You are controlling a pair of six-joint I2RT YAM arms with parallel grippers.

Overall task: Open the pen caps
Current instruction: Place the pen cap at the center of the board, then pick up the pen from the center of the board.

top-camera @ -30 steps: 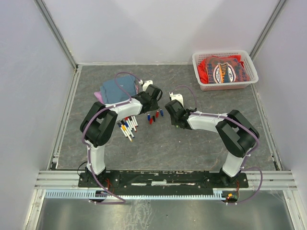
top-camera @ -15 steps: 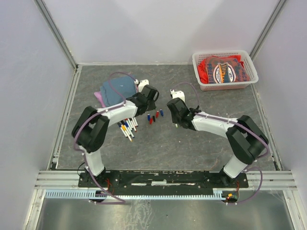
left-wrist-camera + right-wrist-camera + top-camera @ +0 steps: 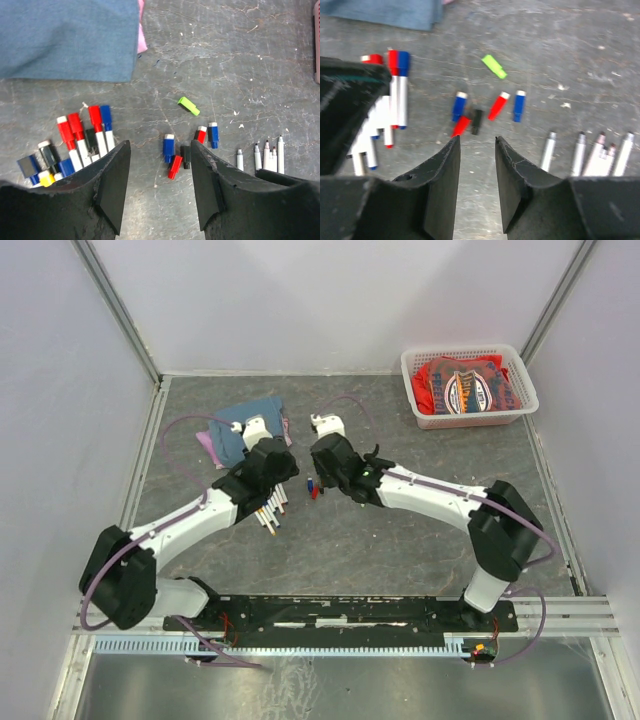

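Observation:
Several loose pen caps lie on the grey table: a green one (image 3: 188, 105), blue (image 3: 168, 148), red (image 3: 175, 167), black (image 3: 185, 156), red (image 3: 200, 134) and blue (image 3: 213, 135). The right wrist view shows them too, green (image 3: 494, 66) farthest. Capped pens (image 3: 85, 132) with red and blue caps lie at the left. Uncapped white pens (image 3: 265, 157) lie at the right. My left gripper (image 3: 280, 475) (image 3: 158, 150) is open and empty above the table, just short of the loose caps. My right gripper (image 3: 340, 478) (image 3: 476, 140) is open with a narrower gap, empty, also just short of them.
A folded blue cloth (image 3: 245, 425) (image 3: 67, 37) with a pink edge lies behind the pens. A white basket (image 3: 415, 390) holding red clothing stands at the back right. The left gripper's black body (image 3: 345, 110) shows at the left of the right wrist view.
Both grippers have moved left over the table. The left arm has swung out to the left and stretched low. The right gripper now sits closer to the loose caps.

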